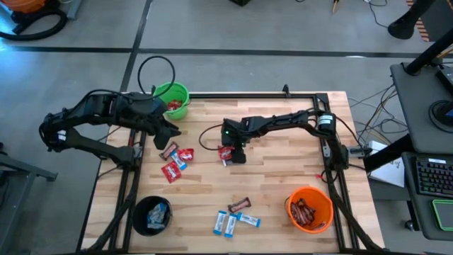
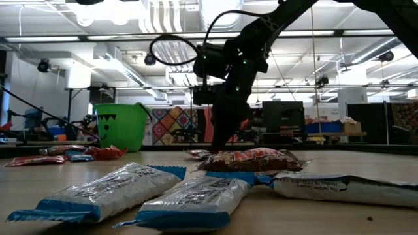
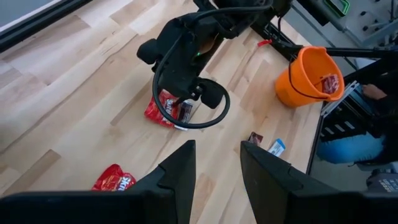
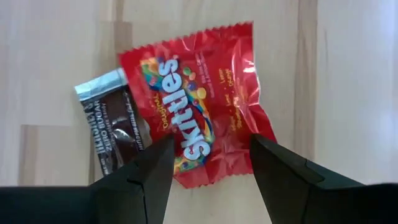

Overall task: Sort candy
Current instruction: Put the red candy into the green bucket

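Note:
My right gripper [image 4: 208, 171] is open and points down over a red packet [image 4: 199, 106], its fingers standing on either side of the packet's one end. A dark brown bar [image 4: 115, 134] lies flat beside that packet. The high view shows this gripper [image 1: 233, 152] at mid-table. My left gripper [image 3: 217, 174] is open and held in the air near the green bucket [image 1: 172, 99], above a cluster of red and blue-and-white packets [image 1: 177, 159]. Blue-and-white packets [image 1: 230, 223] and a brown bar [image 1: 239, 205] lie near the near edge. My right gripper comes from above, pointing down, with its open fingers [image 4: 146, 177] astride the red packet's end [image 4: 205, 171]. The packet lies flat on the table. Whether the fingertips touch it, I cannot tell.
The green bucket holds red packets at the far left. A black bucket [image 1: 152, 214] with blue-and-white packets stands at the near left corner. An orange bucket [image 1: 310, 209] with brown bars stands at the near right. A dark frame [image 1: 283, 94] runs along the table's edges.

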Motion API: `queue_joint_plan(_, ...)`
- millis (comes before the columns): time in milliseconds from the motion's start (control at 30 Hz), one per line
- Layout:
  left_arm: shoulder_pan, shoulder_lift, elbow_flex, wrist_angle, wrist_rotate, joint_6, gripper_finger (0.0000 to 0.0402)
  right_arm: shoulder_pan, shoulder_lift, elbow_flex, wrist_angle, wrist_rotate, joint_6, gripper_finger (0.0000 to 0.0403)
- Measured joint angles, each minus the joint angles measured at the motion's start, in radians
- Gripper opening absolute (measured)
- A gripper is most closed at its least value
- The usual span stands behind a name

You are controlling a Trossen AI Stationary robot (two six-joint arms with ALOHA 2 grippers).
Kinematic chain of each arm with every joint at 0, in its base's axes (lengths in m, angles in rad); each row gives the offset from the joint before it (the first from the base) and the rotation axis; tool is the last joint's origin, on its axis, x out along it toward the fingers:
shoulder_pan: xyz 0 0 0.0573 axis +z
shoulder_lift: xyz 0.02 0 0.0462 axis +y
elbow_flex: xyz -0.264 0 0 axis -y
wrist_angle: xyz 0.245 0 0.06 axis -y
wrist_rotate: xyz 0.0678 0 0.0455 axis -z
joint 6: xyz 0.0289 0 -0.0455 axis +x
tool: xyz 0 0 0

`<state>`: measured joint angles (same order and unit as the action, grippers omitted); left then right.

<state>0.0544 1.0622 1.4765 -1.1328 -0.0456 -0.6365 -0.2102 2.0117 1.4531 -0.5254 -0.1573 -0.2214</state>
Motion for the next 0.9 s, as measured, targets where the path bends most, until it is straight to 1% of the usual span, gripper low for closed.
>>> queue_joint_plan(300,0.0,0.0,0.0,0.0,-0.001,0.011,0.0109,0.0,-0.001,-0.065,0.059,0.001,0.12,0.0196)
queue_joint_plan(400,0.0,0.0,0.0,0.0,-0.009,0.011,0.0109,0.0,-0.003,-0.081,0.066,0.0,0.158,0.0186)
queue_joint_plan(467,0.0,0.0,0.0,0.0,-0.021,0.011,0.0109,0.0,-0.004,-0.086,0.067,-0.001,0.183,0.0166)
queue_joint_plan(533,0.0,0.0,0.0,-0.001,-0.025,0.011,0.0109,0.0,-0.004,-0.092,0.07,-0.003,0.205,0.0133)
queue_joint_plan(667,0.0,0.0,0.0,-0.005,-0.025,0.011,0.0109,-0.004,-0.004,-0.094,0.07,-0.024,0.225,0.0042)
queue_joint_plan(700,0.0,0.0,0.0,-0.005,-0.025,0.011,0.0109,-0.006,-0.004,-0.094,0.071,-0.033,0.225,0.0026)
queue_joint_plan(900,0.0,0.0,0.0,-0.011,-0.025,0.011,0.0109,-0.023,-0.003,-0.093,0.074,-0.047,0.3,0.0011)
